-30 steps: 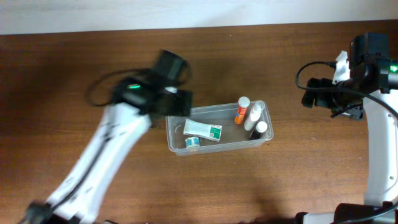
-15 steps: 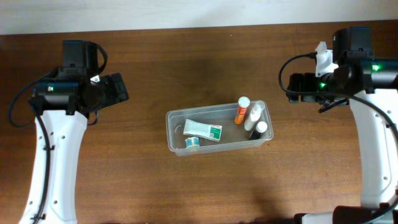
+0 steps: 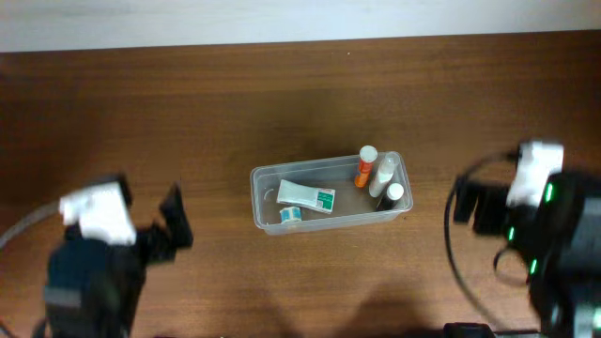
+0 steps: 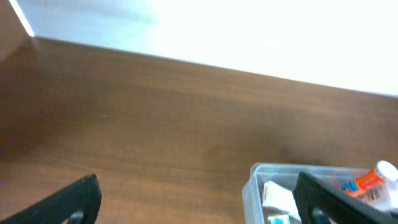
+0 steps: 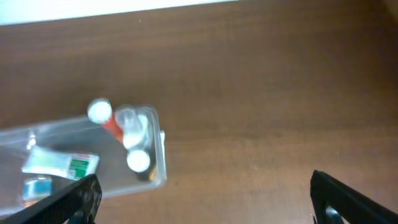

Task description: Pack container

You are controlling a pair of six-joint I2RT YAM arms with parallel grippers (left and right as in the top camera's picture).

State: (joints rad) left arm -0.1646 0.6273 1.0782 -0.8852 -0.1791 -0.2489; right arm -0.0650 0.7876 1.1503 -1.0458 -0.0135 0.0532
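Observation:
The clear plastic container (image 3: 266, 210) sits mid-table. It holds a white and green box (image 3: 306, 196), a small teal item (image 3: 290, 215), an orange bottle (image 3: 364, 167), a clear bottle (image 3: 383, 174) and a dark bottle with a white cap (image 3: 391, 196). It also shows in the left wrist view (image 4: 256, 180) and the right wrist view (image 5: 157, 163). My left gripper (image 4: 196, 202) is open and empty, left of and apart from the container. My right gripper (image 5: 205, 199) is open and empty, right of and apart from the container. Both arms look blurred near the front edge.
The brown wooden table (image 3: 300, 94) runs to a white wall at the back. The left arm (image 3: 94, 253) is at the front left and the right arm (image 3: 545, 235) at the front right, each with black cables.
Both arms have drawn back from the table's middle toward the front edge, left arm to the front left, right arm to the front right. The container and its contents have not moved.

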